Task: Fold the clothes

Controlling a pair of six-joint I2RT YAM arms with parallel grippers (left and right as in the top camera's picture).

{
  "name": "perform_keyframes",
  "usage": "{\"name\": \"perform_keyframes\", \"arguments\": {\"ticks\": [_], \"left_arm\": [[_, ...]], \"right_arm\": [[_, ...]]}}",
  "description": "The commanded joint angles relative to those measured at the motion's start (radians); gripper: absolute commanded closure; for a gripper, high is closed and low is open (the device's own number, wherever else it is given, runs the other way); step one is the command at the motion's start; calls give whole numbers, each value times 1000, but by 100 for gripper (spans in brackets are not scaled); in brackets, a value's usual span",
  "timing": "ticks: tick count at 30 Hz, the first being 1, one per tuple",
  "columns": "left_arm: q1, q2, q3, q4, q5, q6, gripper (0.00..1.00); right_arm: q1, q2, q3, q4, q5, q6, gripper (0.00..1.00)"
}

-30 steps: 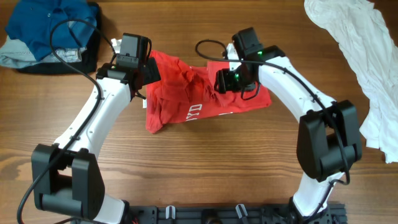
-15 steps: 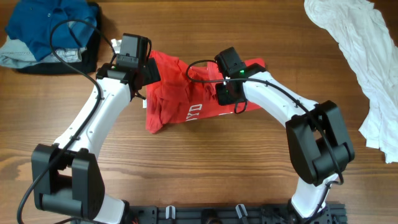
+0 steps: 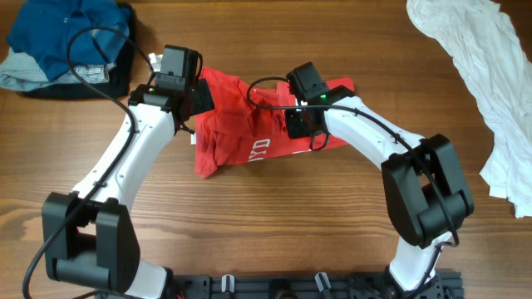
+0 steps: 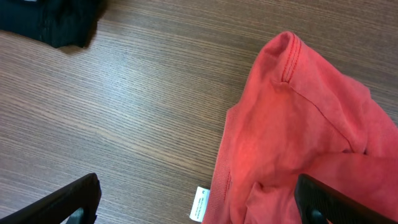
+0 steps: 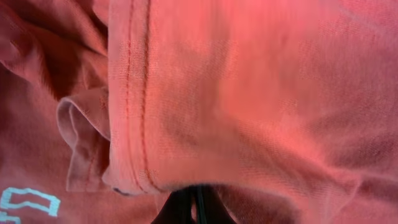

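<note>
1. Right hand (image 5: 194, 202): closed, with a doubled hem (image 5: 134, 93) of the shirt (image 3: 241, 124) at its tips. The pinch appears made. Check that it holds both layers before pulling.
2. Left hand (image 3: 199, 98): wide open and holding nothing. It hovers at the shirt's left edge, above a sleeve (image 4: 292, 56) and a white label (image 4: 199, 204).
3. Step in hand, as judged: draw the pinched hem outward to spread the bunched cloth.
4. Pull low and slowly along the worktop (image 3: 274, 216). A steep lift would likely drag the whole shirt.
5. Lower the left hand onto the sleeve side to anchor it. Otherwise the cloth may slide instead of opening.
6. Shirt location: mid-worktop, between the 2 arms.
7. Shirt condition: red, crumpled, not yet flat or folded. Creases gather at the centre. White lettering (image 3: 260, 149) shows partly near the lower edge.
</note>
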Motion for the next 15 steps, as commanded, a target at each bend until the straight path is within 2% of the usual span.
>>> {"name": "perform_keyframes", "arguments": {"ticks": [1, 8, 15], "left_arm": [[6, 9, 10, 0, -13, 5, 0], [6, 9, 10, 4, -13, 5, 0], [6, 9, 10, 4, -13, 5, 0]], "right_arm": [[7, -42, 7, -35, -19, -2, 96], [19, -172, 9, -109, -80, -9, 96], [109, -175, 9, -114, -138, -54, 96]]}}
